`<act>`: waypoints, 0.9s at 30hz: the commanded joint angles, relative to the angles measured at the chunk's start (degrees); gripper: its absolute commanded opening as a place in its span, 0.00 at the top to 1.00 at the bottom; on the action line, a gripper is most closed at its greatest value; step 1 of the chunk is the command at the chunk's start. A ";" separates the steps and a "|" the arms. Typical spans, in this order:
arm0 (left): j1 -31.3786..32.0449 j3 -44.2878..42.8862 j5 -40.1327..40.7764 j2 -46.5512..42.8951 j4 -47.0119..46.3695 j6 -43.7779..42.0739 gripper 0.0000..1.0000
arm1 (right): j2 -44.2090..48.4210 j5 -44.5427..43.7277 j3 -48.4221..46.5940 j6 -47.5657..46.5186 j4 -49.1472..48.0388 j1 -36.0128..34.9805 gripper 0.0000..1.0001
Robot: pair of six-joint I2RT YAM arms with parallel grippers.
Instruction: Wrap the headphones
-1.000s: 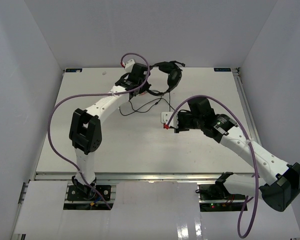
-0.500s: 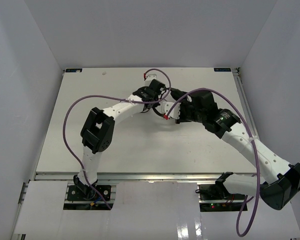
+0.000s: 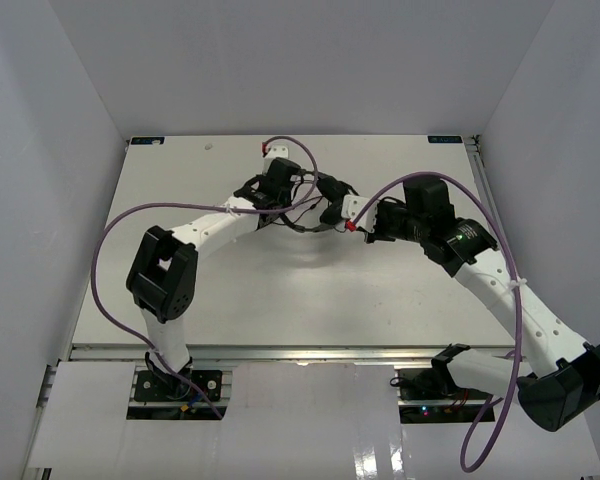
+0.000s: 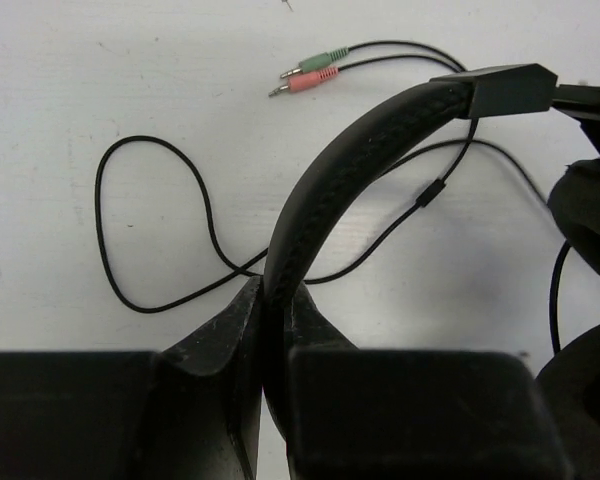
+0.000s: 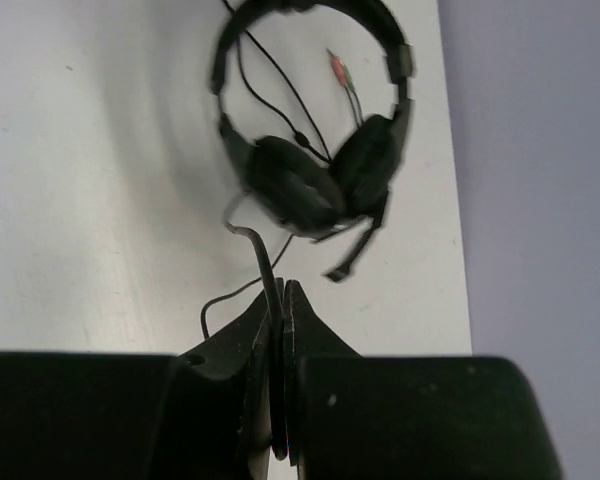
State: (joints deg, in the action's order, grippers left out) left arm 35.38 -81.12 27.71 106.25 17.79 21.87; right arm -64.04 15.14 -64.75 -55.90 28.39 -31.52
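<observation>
From above, the headphones (image 3: 328, 195) are in the far middle part of the tabletop (image 3: 180, 290). The left pincer (image 3: 305, 190) meets them from the left side and the right pincer (image 3: 338, 215) from the right side, all very near together, so the grips cannot be read from here. The left wrist view is clearer: the left pincer is closed tight on the padded headband (image 4: 350, 160), which rises out from between its jaws. Behind it the thin cord (image 4: 97, 215) lies in a loose loop flat on the tabletop, and the green and pink plugs (image 4: 310, 80) rest free a little farther away. The right wrist view is blurred, but the right pincer is almost fully closed and it seems to pinch a short piece of the cord just below the two ear cups (image 5: 300, 185), which are close together. I judge that the wrapping is only at its beginning: both holds are taken, yet no turn of cord around the headband is visible, so nearly all the winding and the plug ends remain to be done.
</observation>
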 commanded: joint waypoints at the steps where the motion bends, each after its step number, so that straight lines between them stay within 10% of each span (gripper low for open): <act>1: -2.69 -9.90 -5.32 0.13 4.47 15.75 1.00 | 0.63 11.89 -0.68 1.11 2.50 -0.91 0.92; 27: -1.98 -32.08 -20.97 16.87 12.60 40.89 1.00 | -3.30 11.93 2.88 1.94 1.04 -7.33 0.92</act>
State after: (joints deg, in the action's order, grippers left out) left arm 33.80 -108.81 9.62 126.32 33.52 57.75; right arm -68.07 24.84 -64.24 -55.30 30.81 -37.48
